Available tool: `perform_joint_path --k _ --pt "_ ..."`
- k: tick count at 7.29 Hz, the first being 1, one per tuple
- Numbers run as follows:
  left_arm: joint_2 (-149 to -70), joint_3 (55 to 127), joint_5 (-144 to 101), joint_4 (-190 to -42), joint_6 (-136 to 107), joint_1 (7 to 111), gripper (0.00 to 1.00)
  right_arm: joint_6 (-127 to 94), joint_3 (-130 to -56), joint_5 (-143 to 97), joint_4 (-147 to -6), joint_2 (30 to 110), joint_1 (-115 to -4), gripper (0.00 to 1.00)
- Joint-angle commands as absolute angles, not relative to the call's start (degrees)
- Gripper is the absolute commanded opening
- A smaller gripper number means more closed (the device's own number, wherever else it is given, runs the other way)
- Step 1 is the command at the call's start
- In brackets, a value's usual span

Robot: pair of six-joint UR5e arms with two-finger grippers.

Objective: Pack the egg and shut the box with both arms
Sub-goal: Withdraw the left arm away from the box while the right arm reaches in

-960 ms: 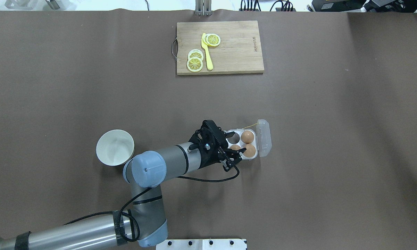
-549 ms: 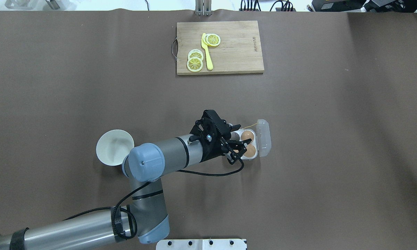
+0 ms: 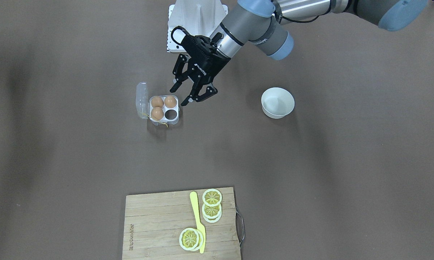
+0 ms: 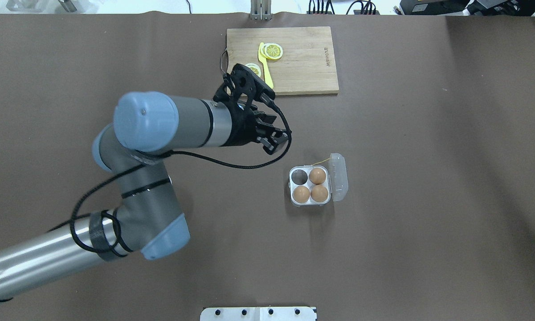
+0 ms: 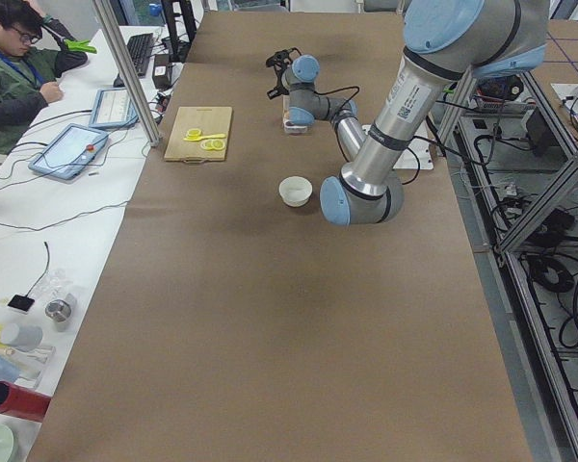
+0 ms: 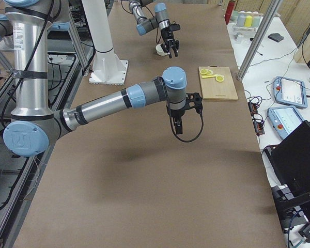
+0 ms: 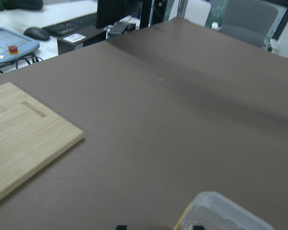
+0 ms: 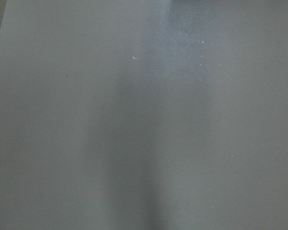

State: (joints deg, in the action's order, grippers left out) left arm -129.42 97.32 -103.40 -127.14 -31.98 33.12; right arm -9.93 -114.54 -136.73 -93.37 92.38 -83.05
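Already seated, it appears: the egg (image 4: 301, 194) rests in the lower-left cell of the box (image 4: 309, 185), right of centre in the overhead view, beside two other eggs (image 4: 317, 175). The upper-left cell is empty. The left claw (image 3: 178, 97) hangs clear above the bench (image 4: 427, 223), fingers spread and holding nothing. Packing looks finished; what remains is the lid (image 4: 340, 177), folded open on the box's right. The right claw (image 6: 177, 126) hovers over bare bench; whether it is apart or together cannot be told.

Left end effector (image 3: 188, 95) aloft — jaws spread, right arm (image 6: 108, 102) outstretched
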Motion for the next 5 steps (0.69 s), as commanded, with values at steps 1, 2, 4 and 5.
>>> perform_joint_path --k 1,2,4,5 --pt "-125.9 105.5 -123.4 -108.1 -31.6 47.1 0.55 -12.9 -115.1 -136.8 -93.2 92.0 -81.9 1.0" --pt "-123.2 107.6 -129.1 -102.4 -30.9 54.0 0.55 -18.4 -115.8 -136.8 -90.9 91.5 -80.1 1.0" --pt "-120.1 108.8 -134.5 -92.5 -22.2 64.8 0.56 -36.8 -115.8 -134.6 -77.4 91.5 -72.5 1.0" --pt "-119.0 108.9 -134.6 -84.5 -12.4 68.9 0.75 -43.8 -115.8 -132.6 -73.7 90.9 -68.6 1.0"
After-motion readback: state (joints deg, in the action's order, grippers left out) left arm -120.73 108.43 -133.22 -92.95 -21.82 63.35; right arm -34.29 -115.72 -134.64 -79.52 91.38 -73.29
